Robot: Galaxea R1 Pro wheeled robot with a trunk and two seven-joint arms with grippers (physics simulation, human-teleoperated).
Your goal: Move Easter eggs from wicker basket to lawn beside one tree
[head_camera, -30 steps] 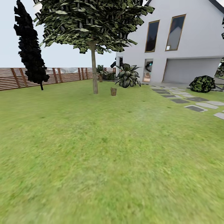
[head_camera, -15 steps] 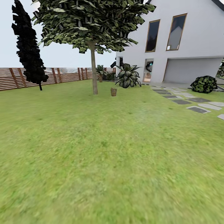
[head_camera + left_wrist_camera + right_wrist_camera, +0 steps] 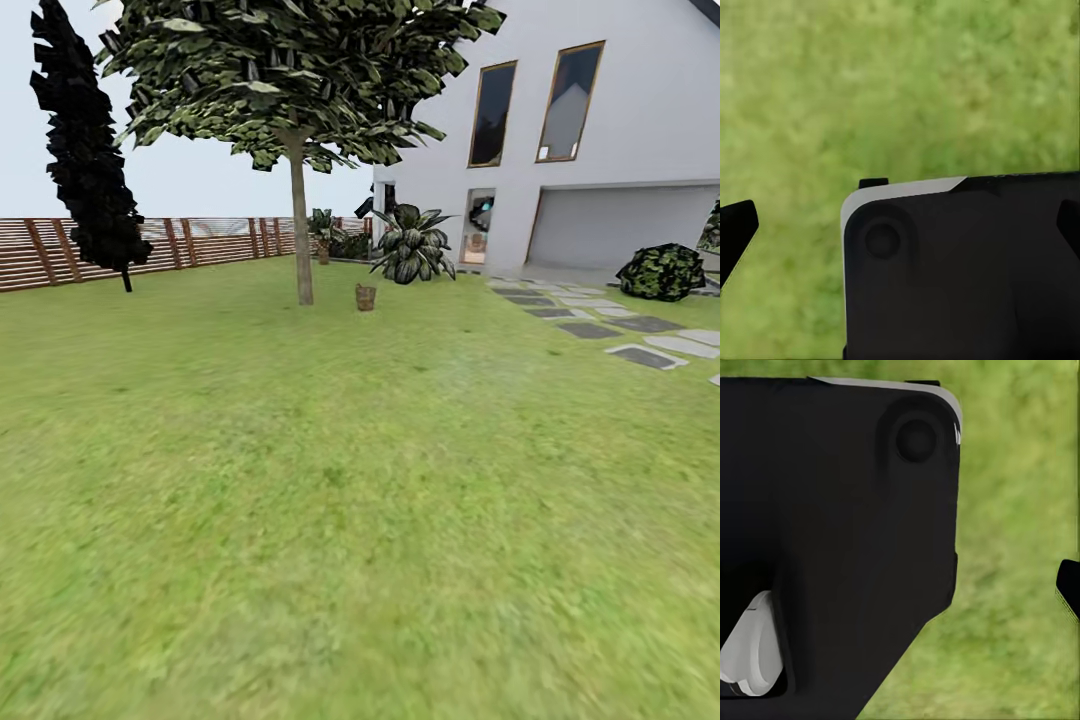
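Lawn (image 3: 360, 480) nearer, wicker basket (image 3: 365, 296) beside tree (image 3: 300, 240), view shifted slightly forward.

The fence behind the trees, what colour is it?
Brown slats on the fence, seen best in the head view.

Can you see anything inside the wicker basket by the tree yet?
No. The wicker basket stands on the lawn beside the tree, far off and small; its brown wall hides the inside, so no eggs can be made out.

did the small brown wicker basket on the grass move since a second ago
No. The small brown wicker basket sits just right of the grey-brown tree trunk, as before; only the camera has shifted slightly.
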